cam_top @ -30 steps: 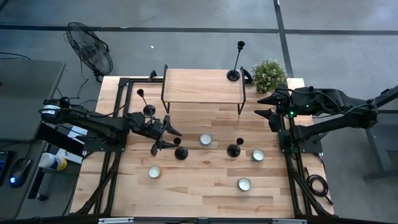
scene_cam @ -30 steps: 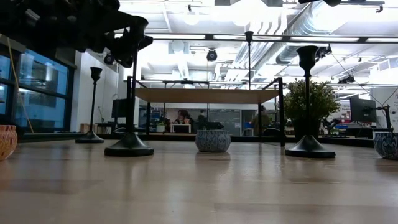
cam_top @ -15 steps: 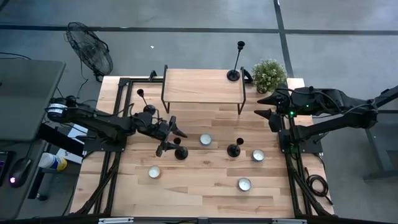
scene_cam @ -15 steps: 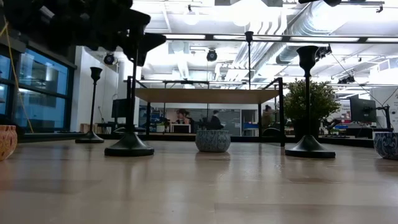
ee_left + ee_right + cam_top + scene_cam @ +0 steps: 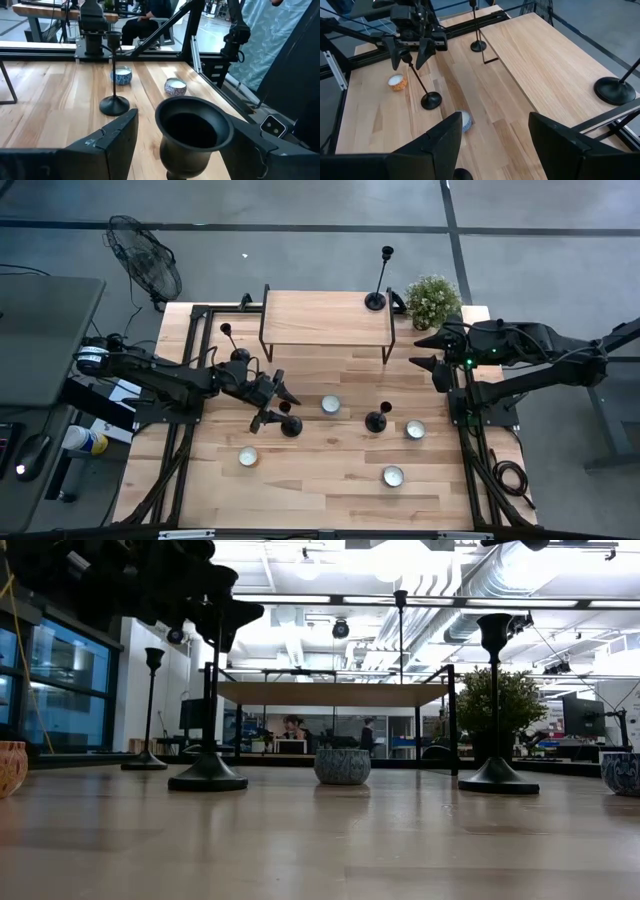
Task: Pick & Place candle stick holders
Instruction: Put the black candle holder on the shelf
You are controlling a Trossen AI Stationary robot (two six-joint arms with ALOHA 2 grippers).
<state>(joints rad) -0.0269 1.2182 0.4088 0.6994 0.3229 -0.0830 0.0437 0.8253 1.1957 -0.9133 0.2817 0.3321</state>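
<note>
Past my open gripper [image 5: 492,145], the left gripper [image 5: 410,50] straddles a candlestick's [image 5: 422,85] cup on the wooden surface [image 5: 540,65].

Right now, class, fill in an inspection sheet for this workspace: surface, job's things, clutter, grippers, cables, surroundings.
Surface: wooden table with a raised shelf.
Job's things: four black candlesticks; one on the shelf, one at the table's left rear, one mid-table, one between the left fingers.
Clutter: four tealights and a potted plant.
Grippers: left gripper open around the candlestick's cup; right gripper open, waiting at the right edge.
Cables: bundle off the front right corner.
Surroundings: floor fan; people in the room behind.
</note>
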